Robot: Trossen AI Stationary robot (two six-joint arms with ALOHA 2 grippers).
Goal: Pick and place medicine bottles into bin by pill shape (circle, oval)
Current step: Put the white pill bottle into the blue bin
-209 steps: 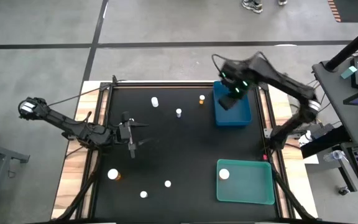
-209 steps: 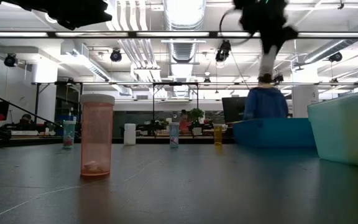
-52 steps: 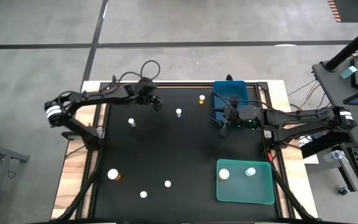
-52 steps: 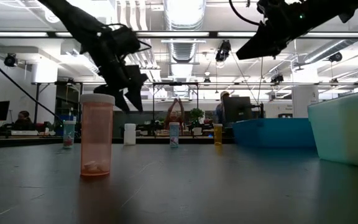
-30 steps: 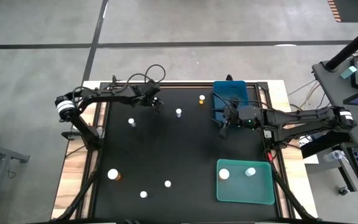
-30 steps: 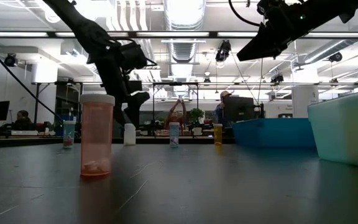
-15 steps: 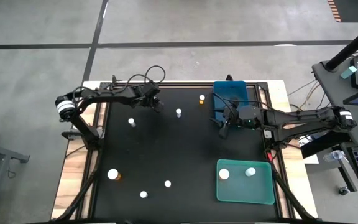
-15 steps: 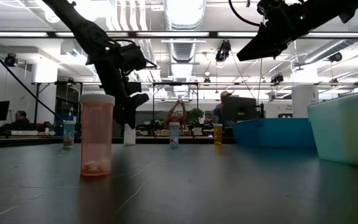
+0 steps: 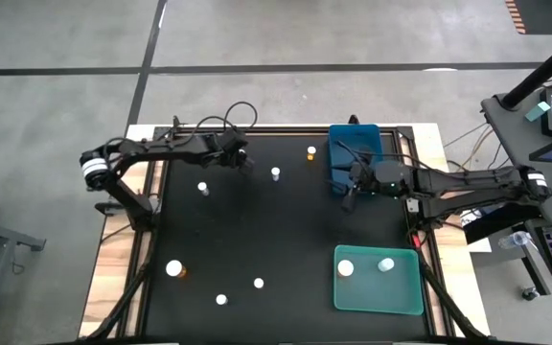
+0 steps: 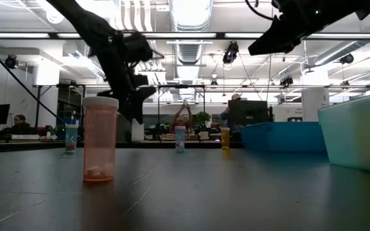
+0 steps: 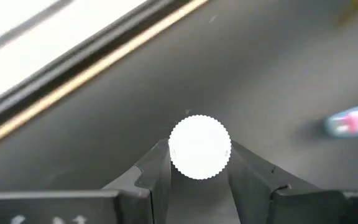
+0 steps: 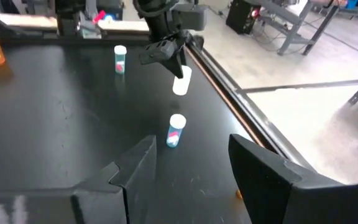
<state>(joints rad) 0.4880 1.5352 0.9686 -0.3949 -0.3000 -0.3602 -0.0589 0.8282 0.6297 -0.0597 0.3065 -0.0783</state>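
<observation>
The black table [image 9: 286,240] fills the middle of the high view, with 2 bins along its right side so sorted bottles end up within the right arm's reach: a blue bin [image 9: 357,144] at the far edge and a teal bin [image 9: 401,292] nearer the front, the teal one already holding 2 white-capped bottles [image 9: 345,269]. The right gripper [image 9: 347,201] waits just beside the blue bin's near edge, its fingers spread with nothing between them, seemingly parked clear of the other arm's work. The left gripper [image 11: 199,167] is stretched toward the table's far left corner, and in its wrist view both fingers [image 11: 155,167] press against a white-capped bottle [image 11: 199,147], pinching the sides just under the cap; the right wrist view suggests this bottle hangs tilted off the surface, so the grasp looks made and the carry to a bin is the likely next step. The remaining bottles stand scattered and upright: 1 near the left gripper [image 9: 203,188], 1 mid-table at the far side [image 9: 275,173], an amber one [image 9: 311,151] beside the blue bin, and 3 along the front [image 9: 173,269], apart enough for single grasps.
</observation>
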